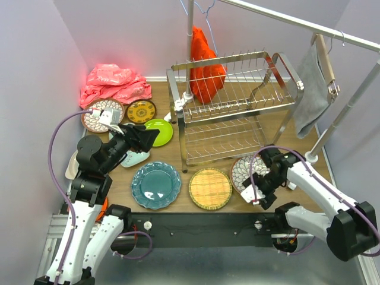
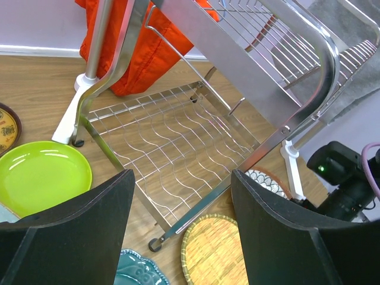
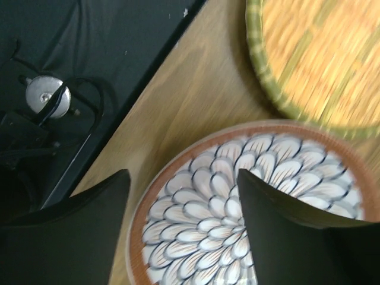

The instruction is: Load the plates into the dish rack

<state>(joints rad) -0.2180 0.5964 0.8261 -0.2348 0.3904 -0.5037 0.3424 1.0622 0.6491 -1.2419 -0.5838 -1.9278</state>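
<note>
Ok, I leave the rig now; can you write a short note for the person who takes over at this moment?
Left end effector: open, empty, left of the rack.
Right end effector: open over the petal plate, not gripping.
Plates: all on the table; teal plate and woven plate before the rack.
Done: nothing; rack holds no plate.
Left: load every plate.

Wooden tabletop point(image 1: 159, 92), enclosed by pale lilac walls point(image 1: 35, 71). Back-left corner: a crumpled pink cloth point(image 1: 114, 83) lies on the tabletop. Overhead: a metal rail point(image 1: 285, 19) carried on white uprights point(image 1: 189, 47). A red-orange cloth point(image 1: 205, 65) hangs beside the left upright. At the right, a grey cloth point(image 1: 310, 89) hangs from a wooden hanger point(image 1: 325, 56) on the rail.
</note>
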